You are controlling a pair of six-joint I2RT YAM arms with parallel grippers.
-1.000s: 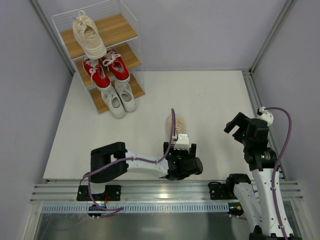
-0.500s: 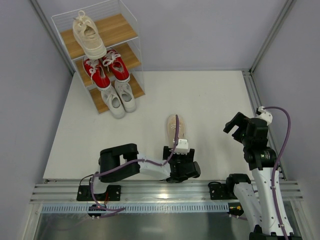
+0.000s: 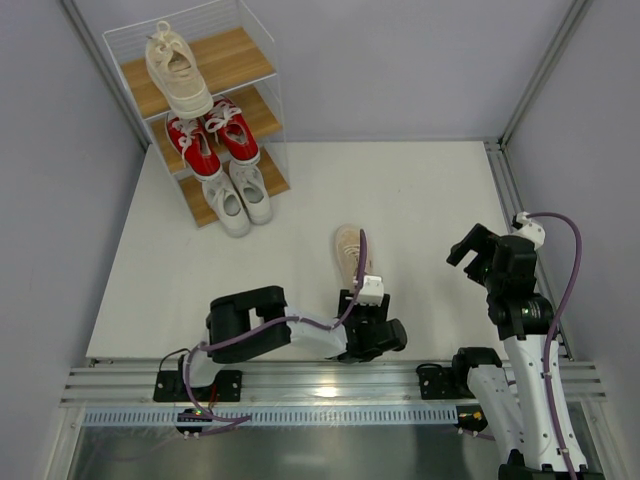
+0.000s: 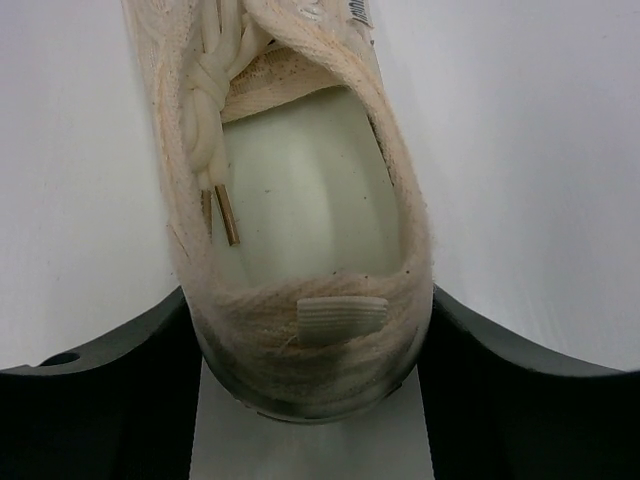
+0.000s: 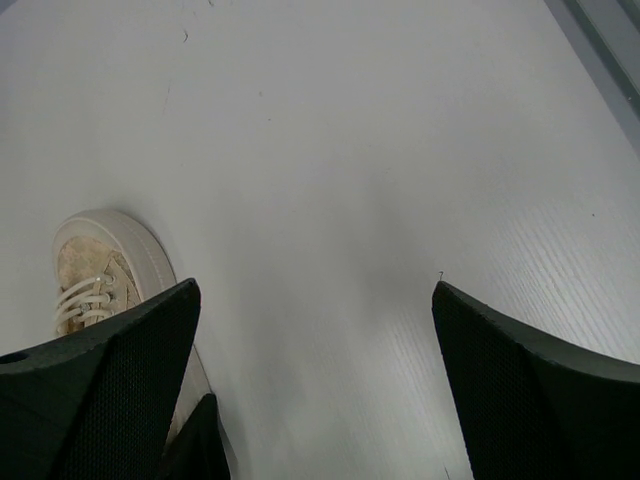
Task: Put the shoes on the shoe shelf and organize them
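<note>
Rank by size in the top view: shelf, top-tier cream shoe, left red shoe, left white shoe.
1. shelf
2. cream shoe
3. red shoe and white shoe: they look about equal, so I won't rank them.

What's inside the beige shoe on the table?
A bare pale insole, with two lace tips dangling over it. The toe end is hidden under the tongue.

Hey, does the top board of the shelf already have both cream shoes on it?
No, only one cream shoe sits on the top board; the second shoe lies on the table.
</note>
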